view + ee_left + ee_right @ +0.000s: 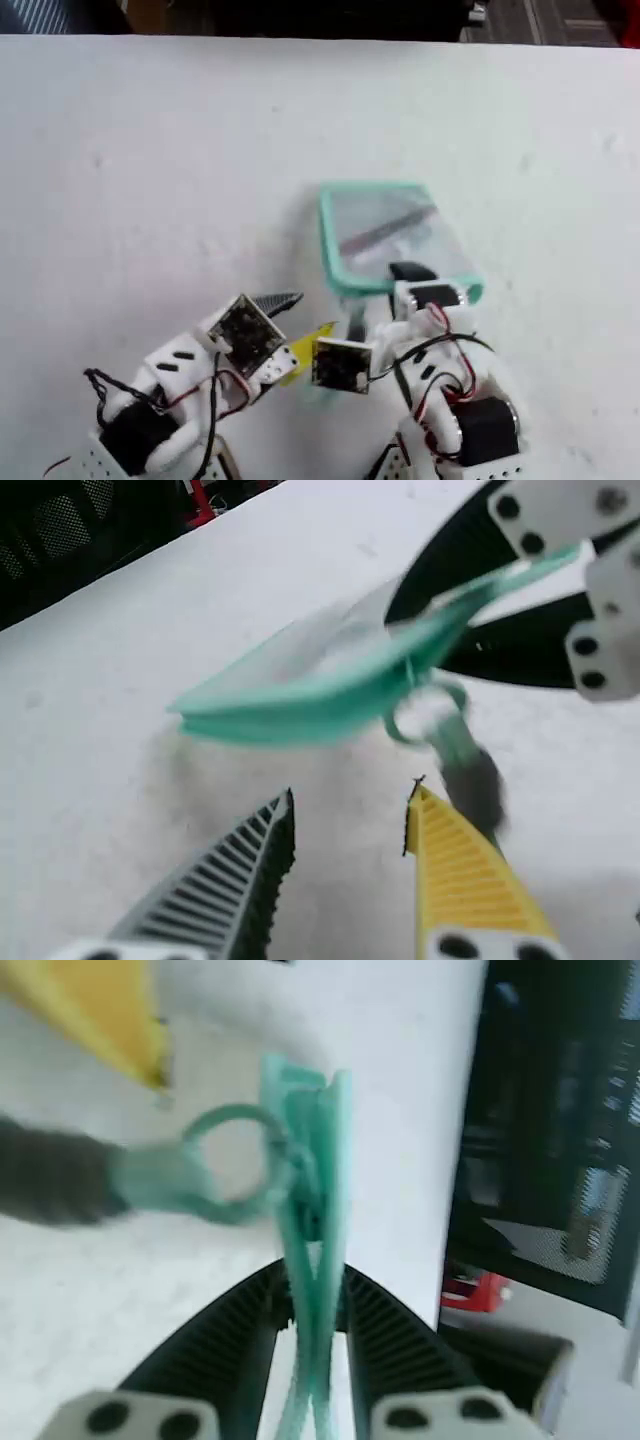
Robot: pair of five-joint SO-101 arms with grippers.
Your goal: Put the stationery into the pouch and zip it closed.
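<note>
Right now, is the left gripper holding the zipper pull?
No, the left gripper is open; the zipper pull lies outside its fingers.

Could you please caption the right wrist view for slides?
Right gripper pinching the edge of the pouch beside its ring pull.

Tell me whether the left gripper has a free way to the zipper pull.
Probably yes: the left gripper is open, the zipper pull hangs just beyond its fingertips with nothing between, and the right gripper pins the edge of the pouch.
</note>
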